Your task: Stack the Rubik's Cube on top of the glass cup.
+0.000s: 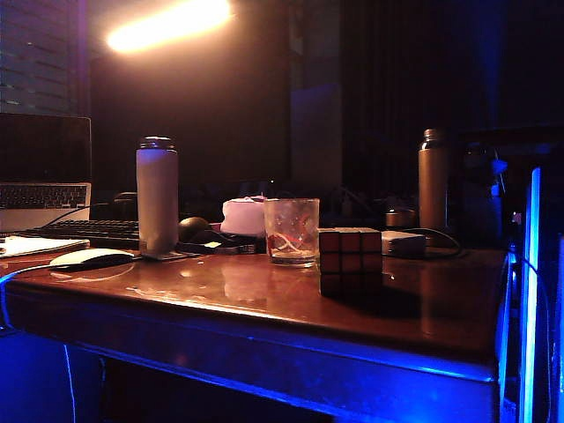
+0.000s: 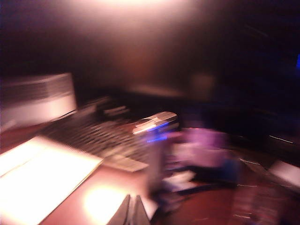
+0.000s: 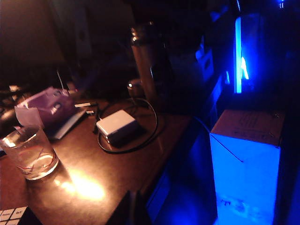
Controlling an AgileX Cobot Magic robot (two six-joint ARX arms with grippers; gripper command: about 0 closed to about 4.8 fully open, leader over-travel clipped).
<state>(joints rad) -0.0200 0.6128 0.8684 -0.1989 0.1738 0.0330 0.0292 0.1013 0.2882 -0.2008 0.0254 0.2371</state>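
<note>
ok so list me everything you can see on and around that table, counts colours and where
Rubik's Cube: 1, orange-red and white squares, on the table just right of the glass.
glass cup: 1, clear with reddish swirls, table centre, empty.
metal bottles: 2, pale one left, bronze one back right.
flat box: 1, pale, with a looped cable, behind the cube.
keyboard: 1, dark, back left.
laptop: 1, open, far left.
mouse: 1, white, left edge.
table: 1, glossy brown.
left gripper: fingertips together, over the table's left side, blurred.
right gripper: dark, shut, empty, near the table's right edge.
</note>
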